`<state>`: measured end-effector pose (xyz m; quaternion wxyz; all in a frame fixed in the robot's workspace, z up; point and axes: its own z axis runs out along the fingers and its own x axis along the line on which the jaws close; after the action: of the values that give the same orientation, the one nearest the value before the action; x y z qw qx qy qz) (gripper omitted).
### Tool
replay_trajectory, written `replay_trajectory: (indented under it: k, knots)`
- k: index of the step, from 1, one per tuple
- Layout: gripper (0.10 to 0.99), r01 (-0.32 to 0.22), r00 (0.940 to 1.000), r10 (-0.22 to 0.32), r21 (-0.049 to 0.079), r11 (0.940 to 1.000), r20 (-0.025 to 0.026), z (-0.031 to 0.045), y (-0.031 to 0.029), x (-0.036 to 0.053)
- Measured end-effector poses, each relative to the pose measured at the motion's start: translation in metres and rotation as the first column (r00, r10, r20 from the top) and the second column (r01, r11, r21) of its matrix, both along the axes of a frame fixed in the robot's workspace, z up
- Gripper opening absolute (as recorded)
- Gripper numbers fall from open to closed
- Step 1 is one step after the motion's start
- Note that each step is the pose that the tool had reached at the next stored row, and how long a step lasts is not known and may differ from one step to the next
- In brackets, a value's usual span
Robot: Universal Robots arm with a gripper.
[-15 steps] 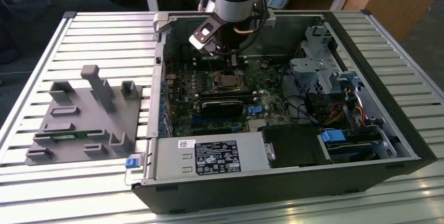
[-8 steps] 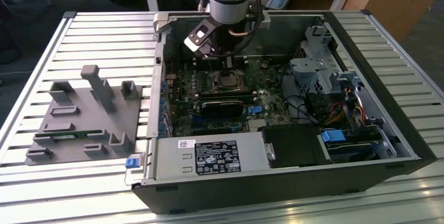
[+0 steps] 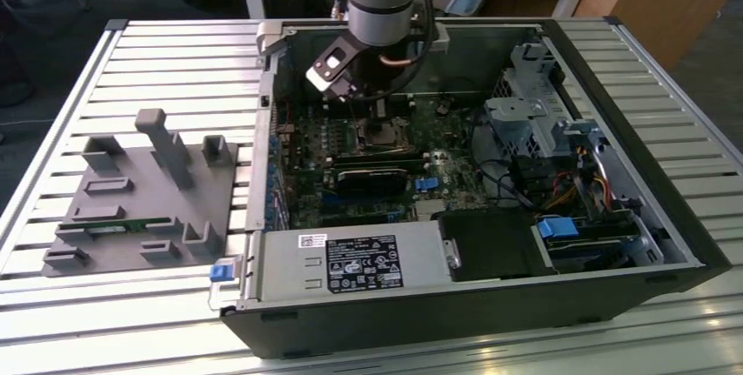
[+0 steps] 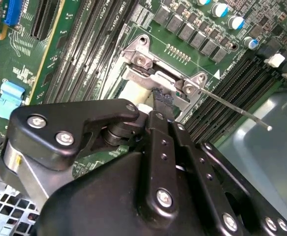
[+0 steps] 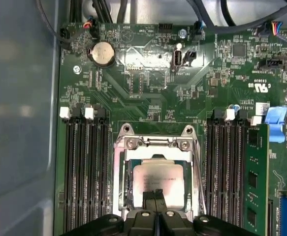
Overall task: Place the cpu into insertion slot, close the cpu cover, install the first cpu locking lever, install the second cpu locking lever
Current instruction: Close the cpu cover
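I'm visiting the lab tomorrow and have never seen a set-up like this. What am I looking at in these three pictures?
A robot arm reaches down into an open computer case lying on a slatted table. The exterior view comes from a camera off the arm; both wrist views come from cameras riding on the arm, looking at the green motherboard. On the exterior view's left stands a grey holder tray. The gripper, two black fingers shut together, is right over the processor socket. The cpu sits in the socket, and the cpu cover, a metal frame, seems to lie over it. In the second wrist view a thin locking lever sticks out, unlatched.
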<state>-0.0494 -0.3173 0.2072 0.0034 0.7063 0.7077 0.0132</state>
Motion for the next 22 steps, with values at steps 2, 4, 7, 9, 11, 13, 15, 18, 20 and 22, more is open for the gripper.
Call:
replay_trajectory:
  k: [2, 4, 7, 9, 11, 13, 15, 18, 20, 22]
  knots:
    - [0.106, 0.0, 1.0, 0.0, 0.0, 1.0, 0.0001, -0.0009, 0.0001, -0.0006]
    - [0.106, 0.0, 1.0, 0.0, 0.0, 1.0, 0.0001, -0.0022, 0.0001, -0.0007]
    - [0.106, 0.0, 1.0, 0.0, 0.0, 1.0, 0.0001, -0.004, 0.0001, -0.0009]
    - [0.106, 0.0, 1.0, 0.0, 0.0, 1.0, 0.0, -0.0045, 0.0, -0.0009]
    - [0.106, 0.0, 1.0, 0.0, 0.0, 1.0, 0.0001, -0.0051, 0.0001, -0.0009]
    - [0.106, 0.0, 1.0, 0.0, 0.0, 1.0, 0.0001, -0.0057, 0.0001, -0.0004]
    - [0.106, 0.0, 1.0, 0.0, 0.0, 1.0, 0.0001, -0.0062, 0.0002, 0.0016]
    - [0.106, 0.0, 1.0, 0.0, 0.0, 1.0, 0.0001, -0.0064, 0.0007, 0.0055]
    - [0.106, 0.0, 1.0, 0.0, 0.001, 1.0, 0.0001, -0.0056, 0.0008, 0.0058]
    - [0.106, 0.0, 1.0, 0.0, 0.001, 1.0, 0.0001, -0.0021, 0.0009, 0.0059]
